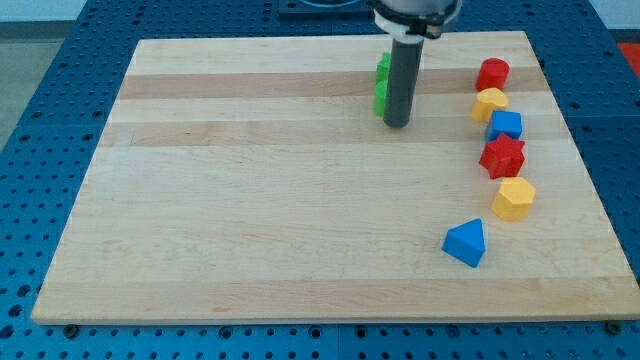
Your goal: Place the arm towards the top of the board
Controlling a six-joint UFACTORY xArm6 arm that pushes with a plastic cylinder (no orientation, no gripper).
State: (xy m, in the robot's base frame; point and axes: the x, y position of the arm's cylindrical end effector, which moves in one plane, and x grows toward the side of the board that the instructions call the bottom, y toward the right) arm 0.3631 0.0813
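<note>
My dark rod comes down from the view's top, and my tip (397, 124) rests on the wooden board (250, 200) near its top edge, right of centre. A green block (381, 84) stands just left of the rod, partly hidden by it, so its shape is unclear. At the view's right a column of blocks runs downward: a red cylinder-like block (492, 73), a yellow block (490, 102), a blue block (506, 125), a red star-like block (502, 156), and a yellow hexagon-like block (513, 199). A blue triangle block (466, 243) lies lower, right of centre.
The board lies on a blue perforated table (40, 120) that surrounds it on all sides.
</note>
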